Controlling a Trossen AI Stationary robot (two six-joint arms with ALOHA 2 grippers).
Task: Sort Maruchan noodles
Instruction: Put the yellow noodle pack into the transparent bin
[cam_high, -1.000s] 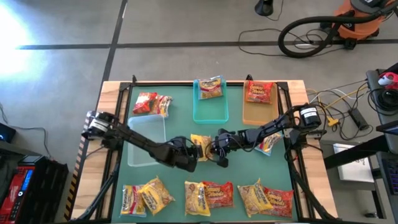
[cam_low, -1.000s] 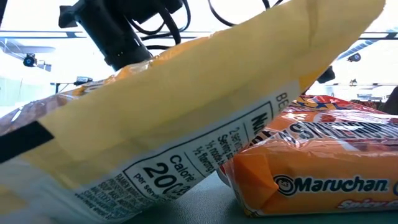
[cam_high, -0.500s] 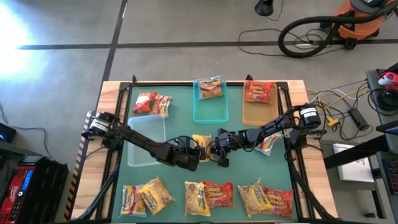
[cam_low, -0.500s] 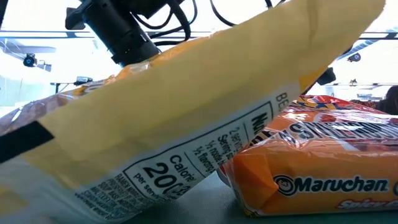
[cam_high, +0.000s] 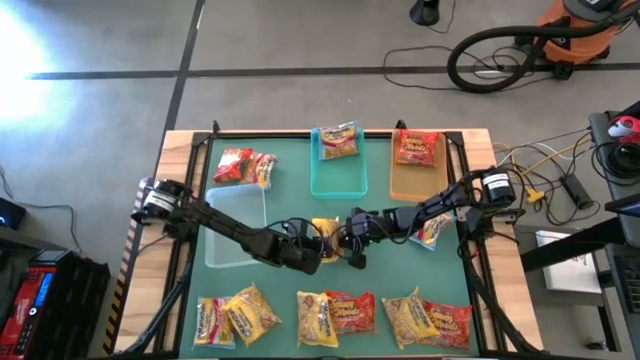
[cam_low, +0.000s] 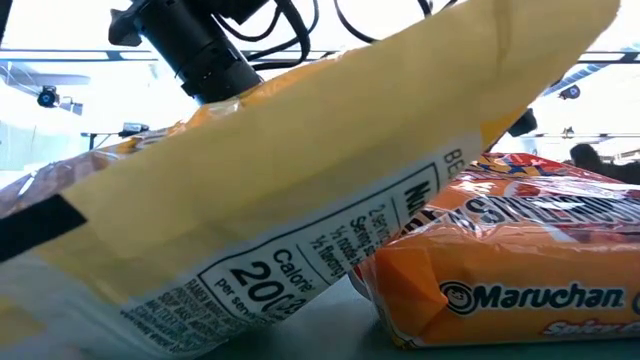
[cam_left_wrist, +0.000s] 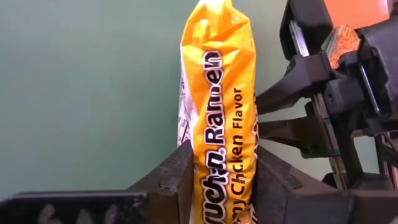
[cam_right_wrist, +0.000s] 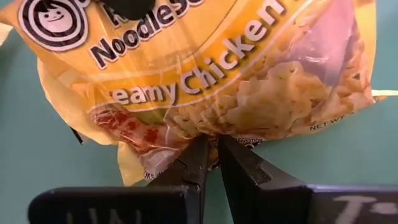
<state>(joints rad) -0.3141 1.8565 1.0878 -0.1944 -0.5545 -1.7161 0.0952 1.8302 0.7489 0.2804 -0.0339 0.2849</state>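
One yellow Creamy Chicken noodle packet (cam_high: 322, 230) is at the table's middle, between my two grippers. My left gripper (cam_high: 311, 244) reaches it from the left and is closing on it; in its wrist view the packet (cam_left_wrist: 217, 93) shows edge-on between the fingers. From the right, my right gripper (cam_high: 347, 241) is shut on the packet's edge (cam_right_wrist: 205, 134). Other Maruchan noodles lie along the near edge (cam_high: 335, 315), at the far left (cam_high: 245, 167) and in two trays. My left gripper is closing on the yellow packet's two broad faces (cam_left_wrist: 214, 168) with its two fingers (cam_left_wrist: 174, 180), near one end of the packet. The fingers slant down from the table's left. The packet stands on edge and runs on past the fingers. My right gripper pinches the packet's thin edge below the noodle picture (cam_right_wrist: 208, 138) between its two fingers (cam_right_wrist: 194, 158). It comes slanting down from the table's right. The printed face is turned toward this gripper.
A clear tray (cam_high: 235, 232) stands at the left. A teal tray (cam_high: 338, 178) and a tan tray (cam_high: 415, 180) at the far side each hold a packet. Another packet (cam_high: 433, 231) lies under my right arm. Two packets (cam_low: 300, 200) (cam_low: 510, 280) fill the low view.
My left gripper has tipped a little at the yellow packet without leaving its place. The packet stays between the two grippers at the table's middle.
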